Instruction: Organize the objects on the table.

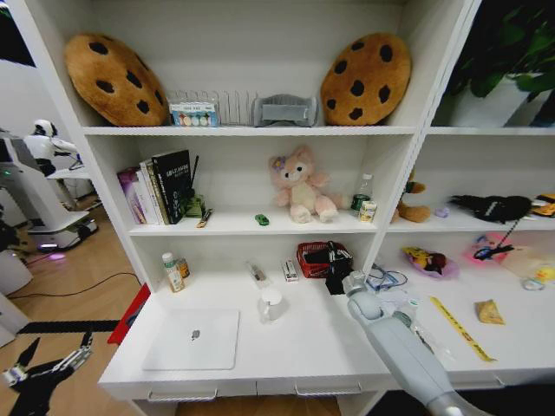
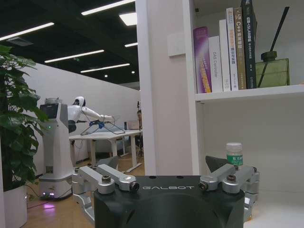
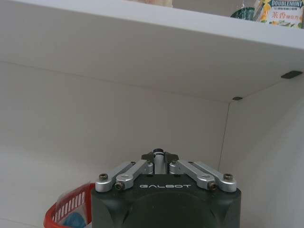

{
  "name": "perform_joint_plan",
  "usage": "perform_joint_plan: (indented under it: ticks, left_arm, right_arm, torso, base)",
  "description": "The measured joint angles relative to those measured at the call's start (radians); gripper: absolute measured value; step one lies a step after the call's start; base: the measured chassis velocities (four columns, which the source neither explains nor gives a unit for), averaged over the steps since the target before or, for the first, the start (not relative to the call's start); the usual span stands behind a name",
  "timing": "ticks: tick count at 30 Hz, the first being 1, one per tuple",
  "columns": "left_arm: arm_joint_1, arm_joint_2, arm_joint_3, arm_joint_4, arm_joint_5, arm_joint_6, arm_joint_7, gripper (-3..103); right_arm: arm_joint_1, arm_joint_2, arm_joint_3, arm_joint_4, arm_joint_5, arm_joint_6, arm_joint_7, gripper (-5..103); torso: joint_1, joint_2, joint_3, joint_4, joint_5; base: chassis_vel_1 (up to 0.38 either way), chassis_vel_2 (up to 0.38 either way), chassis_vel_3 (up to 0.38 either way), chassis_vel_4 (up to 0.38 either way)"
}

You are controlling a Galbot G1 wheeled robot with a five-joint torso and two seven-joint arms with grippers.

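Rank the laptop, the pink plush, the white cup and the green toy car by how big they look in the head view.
1. laptop, also nearest the camera
2. pink plush
3. white cup
4. green toy car

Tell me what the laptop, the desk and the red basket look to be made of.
Laptop: likely metal, with a matte silver lid and a small logo. Desk: smooth white top, probably laminate or painted board; the drawer handles look metallic. Basket: likely plastic, bright red with slotted walls.
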Motion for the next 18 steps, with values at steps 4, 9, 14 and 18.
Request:
perform_joint_plan:
  ticks: [4,9,14,18]
  left_arm:
    - [0.000,0.000,0.000,0.000,0.000,0.000,0.000,100]
    - [0.000,0.000,0.000,0.000,0.000,0.000,0.000,100]
    - [0.000,0.000,0.000,0.000,0.000,0.000,0.000,100]
    - [0.000,0.000,0.000,0.000,0.000,0.000,0.000,100]
  right_arm:
    - [-0.012,0.012,0.007,-0.013,-0.009,0.002,-0.003,8]
    - [-0.043,0.007,0.015,0.012,-0.008,0.000,0.000,24]
    - [-0.110,-0.035,0.041,0.107,0.018,-0.026,0.016,40]
    - [-0.169,-0.067,0.064,0.188,0.035,-0.044,0.032,51]
  torso:
    - [0.000,0.000,0.000,0.0001,0.0000]
    - [0.000,0.000,0.000,0.0003,0.0001]
    - [0.000,0.000,0.000,0.0002,-0.0001]
    - [0.000,0.000,0.000,0.0000,0.0003]
  base:
    - [0.000,0.000,0.000,0.000]
    - [0.000,0.000,0.000,0.000]
    - [0.000,0.000,0.000,0.000]
    - [0.000,0.000,0.000,0.000]
